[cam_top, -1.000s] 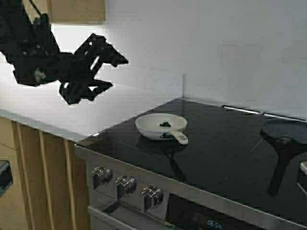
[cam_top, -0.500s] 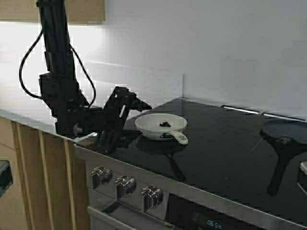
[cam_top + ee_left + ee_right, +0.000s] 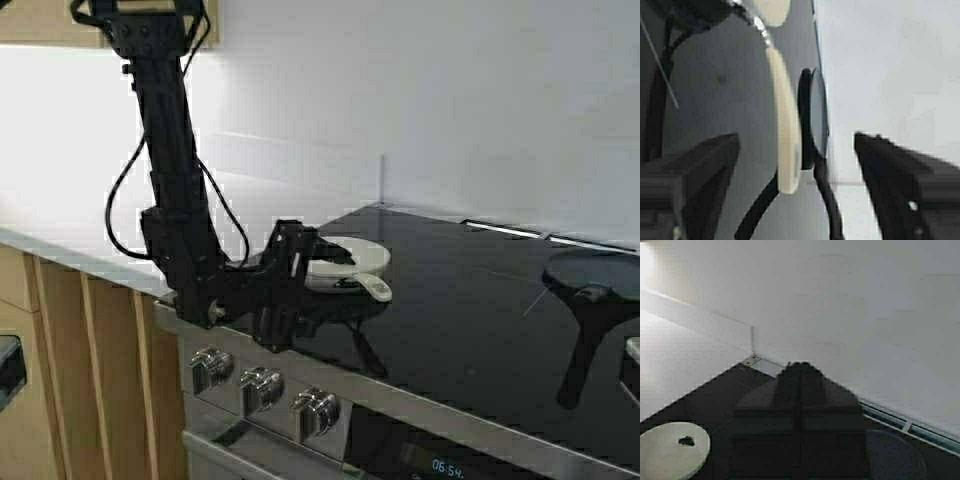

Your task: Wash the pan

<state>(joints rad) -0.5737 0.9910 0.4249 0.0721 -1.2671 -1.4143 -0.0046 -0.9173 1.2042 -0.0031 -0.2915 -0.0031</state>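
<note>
We've got the left gripper low at the stove's near-left edge, fingers spread wide, lined up on the pan sitting on the black cooktop, probably going for its handle. Right gripper hangs closed above.

- The pan, small, shallow and white, is sitting upright on the black cooktop.
- A small dark bit is lying inside it.
- Its short white handle is pointing toward the cooktop's front.
</note>
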